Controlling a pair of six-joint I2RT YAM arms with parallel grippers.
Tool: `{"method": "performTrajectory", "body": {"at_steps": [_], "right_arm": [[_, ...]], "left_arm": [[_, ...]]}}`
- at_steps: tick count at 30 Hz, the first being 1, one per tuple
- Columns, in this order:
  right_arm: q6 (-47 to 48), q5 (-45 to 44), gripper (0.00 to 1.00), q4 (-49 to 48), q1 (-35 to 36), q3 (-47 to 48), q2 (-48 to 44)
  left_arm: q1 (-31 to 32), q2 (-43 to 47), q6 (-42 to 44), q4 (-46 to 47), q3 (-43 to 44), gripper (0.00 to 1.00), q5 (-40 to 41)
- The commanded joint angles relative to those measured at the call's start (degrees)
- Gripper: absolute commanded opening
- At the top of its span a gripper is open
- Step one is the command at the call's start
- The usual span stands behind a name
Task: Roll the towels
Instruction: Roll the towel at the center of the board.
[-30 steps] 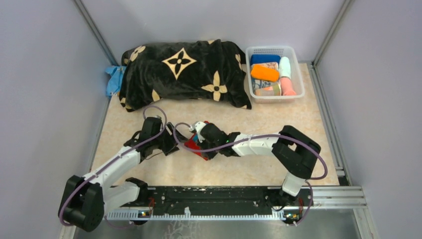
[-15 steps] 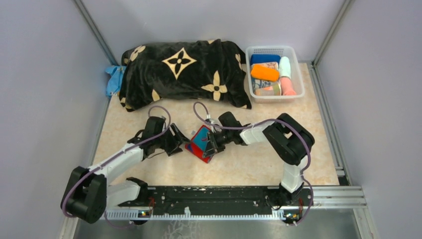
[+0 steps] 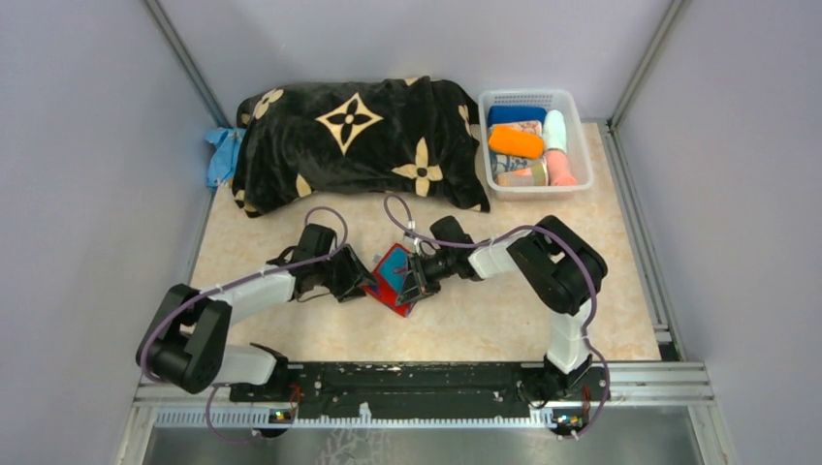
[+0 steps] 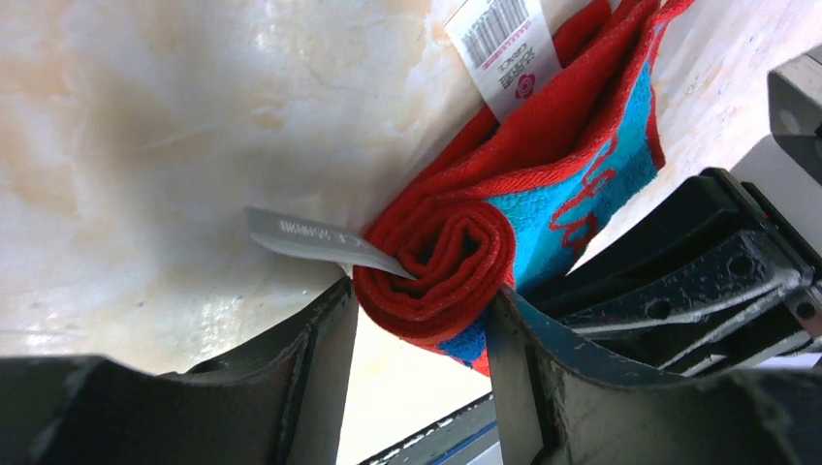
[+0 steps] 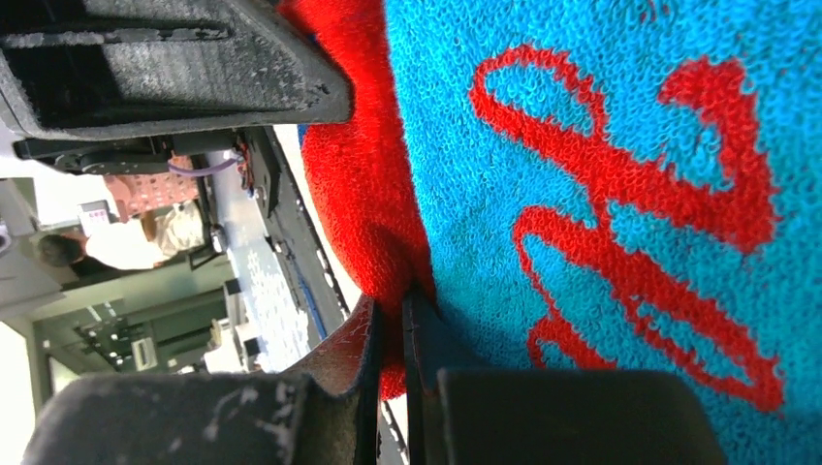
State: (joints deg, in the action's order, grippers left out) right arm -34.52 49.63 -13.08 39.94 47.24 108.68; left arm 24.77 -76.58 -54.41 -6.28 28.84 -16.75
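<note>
My L gripper point(image 3: 361, 281) meets the red-and-turquoise towel point(image 3: 391, 275) from its 9 o'clock side and my R gripper point(image 3: 407, 281) meets it from 3 o'clock. The towel lies near the ctr of the table point(image 3: 485, 320), turned like a diamond in the top view. In the L wrist view the towel's end is wound into a tight spiral. That roll sits btwn my 2 L fingers point(image 4: 320, 373), which are part-way apart w/ each one touching a side of it, but L is still closing and hasn't clamped the roll yet. A grey tag point(image 4: 310, 237) pokes out of the spiral at 9 o'clock, in the air above the table. A white barcode label point(image 4: 504, 53) sits at the towel's far edge, approx 12 o'clock. In the R wrist view my R fingers point(image 5: 543, 417) are nearly together, w/ a thin red edge of the towel pinched in the slit. The turquoise face w/ red script fills the right half of that view. At 12 o'clock from the towel, well apart, lies the black blanket point(image 3: 359, 145), w/ a blue cloth point(image 3: 223, 155) at its 9 o'clock end. At 1 o'clock the basket point(image 3: 582, 131) holds rolled towels, incl an orange roll point(image 3: 516, 142) and a pink roll point(image 3: 560, 174).
</note>
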Motion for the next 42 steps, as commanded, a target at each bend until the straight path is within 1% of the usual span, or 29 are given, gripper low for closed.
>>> {"method": "performTrajectory", "body": {"at_steps": [1, 4, 7, 10, 14, 15, 17, 20, 24, 29, 32, 36, 39, 42], "right_arm": [[5.9, -8.3, 0.09, 8.2, 0.2, -1.5, -4.3], [10.4, -13.8, 0.18, 14.9, 2.0, 0.6, -8.0], [14.5, -22.0, 0.26, 21.0, 4.5, 2.2, -12.2], [17.8, -31.6, 0.32, 24.5, 7.9, 3.3, -18.3], [22.7, -44.4, 0.4, 28.3, 13.6, 4.9, -23.4], [23.8, -46.8, 0.46, 29.1, 14.9, 5.4, -24.3], [26.4, -51.5, 0.52, 29.9, 18.2, 6.3, -25.7], [30.0, -58.2, 0.54, 29.2, 23.4, 7.5, -25.9], [33.7, -65.9, 0.57, 27.8, 29.0, 9.1, -22.8], [36.0, -72.0, 0.58, 26.2, 32.0, 10.7, -16.9], [36.7, -73.2, 0.58, 26.3, 32.8, 11.3, -13.5], [37.2, -72.6, 0.57, 26.1, 33.6, 11.2, -10.2], [37.7, -73.2, 0.54, 25.8, 34.5, 10.9, -8.7], [37.4, -73.0, 0.48, 25.9, 35.0, 10.9, -7.8]], "left_arm": [[0.4, -3.7, 1.0, -0.1, 1.4, 0.56, 3.0], [0.5, -5.4, 1.4, -0.2, 1.5, 0.55, 3.4], [0.7, -6.5, 1.6, -0.1, 1.3, 0.53, 3.7], [0.9, -7.2, 1.8, -0.3, 1.1, 0.52, 3.8], [1.3, -7.8, 2.0, -0.6, 1.3, 0.52, 4.1], [1.4, -7.9, 2.0, -0.7, 1.5, 0.52, 4.2], [1.7, -8.2, 2.2, -1.1, 2.0, 0.53, 4.6], [2.1, -8.7, 2.3, -1.6, 2.5, 0.53, 4.7], [2.3, -8.8, 2.4, -2.0, 2.8, 0.53, 4.9], [2.5, -8.5, 2.3, -2.6, 3.0, 0.54, 5.3], [2.5, -8.5, 2.4, -2.7, 3.0, 0.54, 5.4], [2.6, -8.8, 2.3, -2.4, 2.9, 0.54, 5.4], [2.6, -8.9, 2.3, -2.4, 3.0, 0.55, 5.3], [2.7, -8.9, 2.2, -2.5, 3.1, 0.55, 5.4]]}}
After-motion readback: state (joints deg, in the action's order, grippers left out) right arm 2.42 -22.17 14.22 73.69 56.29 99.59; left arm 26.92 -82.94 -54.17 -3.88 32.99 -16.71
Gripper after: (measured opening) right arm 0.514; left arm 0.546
